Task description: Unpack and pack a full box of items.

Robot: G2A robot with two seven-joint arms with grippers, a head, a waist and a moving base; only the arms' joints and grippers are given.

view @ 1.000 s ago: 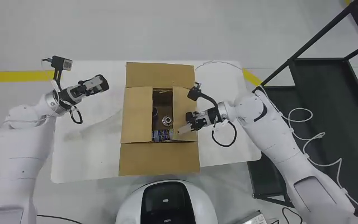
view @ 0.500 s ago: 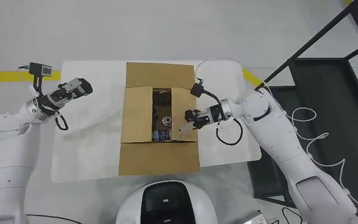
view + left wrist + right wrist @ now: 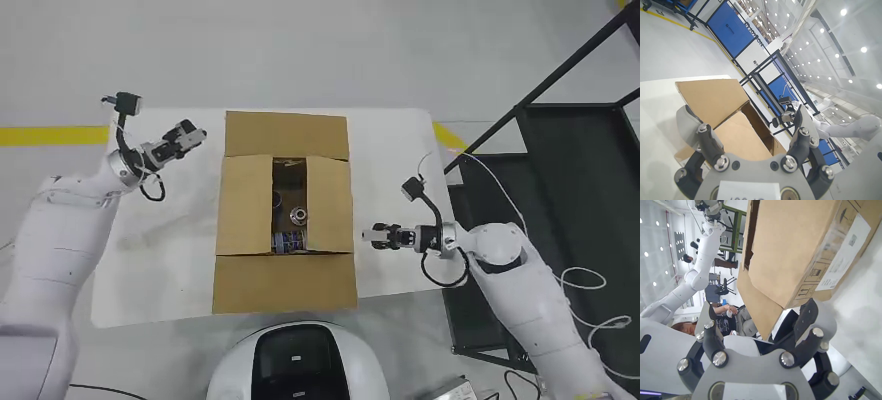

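An open cardboard box stands in the middle of the white table. Its far and near flaps lie flat outward, and its two side flaps lean in over the opening. Through the gap between them I see a metal can and a blue-patterned item inside. My left gripper is open and empty, held above the table by the box's far left corner. My right gripper is open and empty, just off the box's right wall, low by the table.
A black metal rack stands close to the table's right edge, behind my right arm. A yellow floor line runs past the far left. Bare table lies left of the box and in a narrower strip to its right.
My right gripper has drawn back from the box's right flap to the table beside the box. My left gripper swung out to the left, then came back toward the far left corner.
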